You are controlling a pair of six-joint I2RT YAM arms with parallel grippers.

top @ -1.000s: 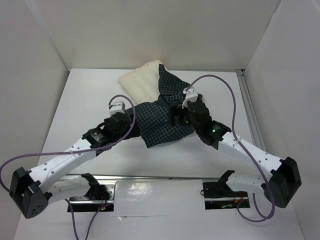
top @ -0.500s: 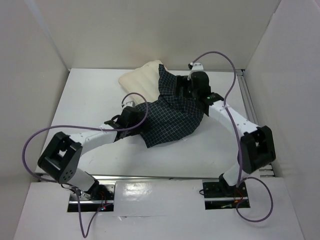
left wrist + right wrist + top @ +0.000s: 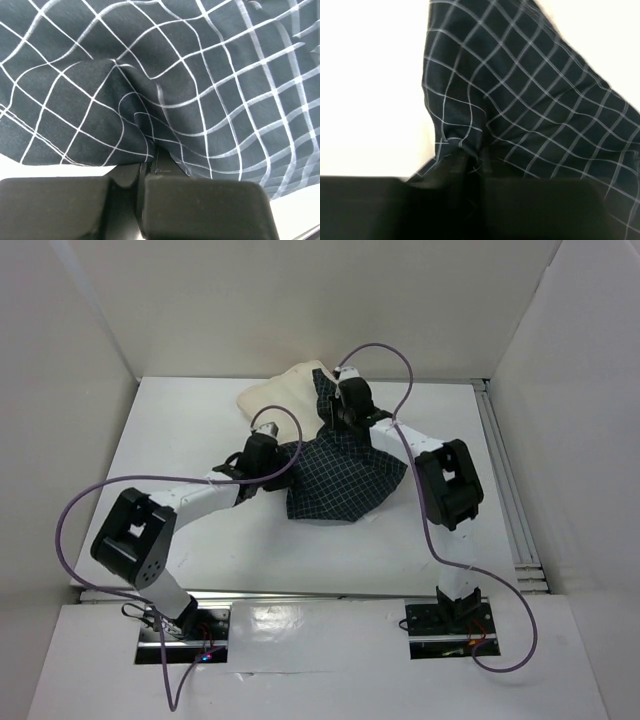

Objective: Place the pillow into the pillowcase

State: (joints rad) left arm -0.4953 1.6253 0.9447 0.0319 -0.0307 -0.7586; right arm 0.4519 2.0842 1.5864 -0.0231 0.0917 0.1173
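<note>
Within the last second both arms reached farther across the white surface (image 3: 170,430), and both tools went from spread wide to closed on cloth. The left tool (image 3: 150,167) was together, clamped on a raised fold of the navy checked pillowcase (image 3: 345,475) at its left edge. The right tool (image 3: 472,167) looked pinched on a pucker of the same cloth at its far end, though that view was blurred. Judging from this, the two grips were the start of lifting or opening the pillowcase. The cream pillow (image 3: 278,395) was not yet inside. It lay at the back of the surface, only its back-left part bare, with the rest under the cloth.

The overhead view showed the whole layout, with the pillow, the pillowcase and both arms meeting at the cloth, but the jaws only as small dark shapes. The wrist views showed the pinched folds close up but not the pillow.
</note>
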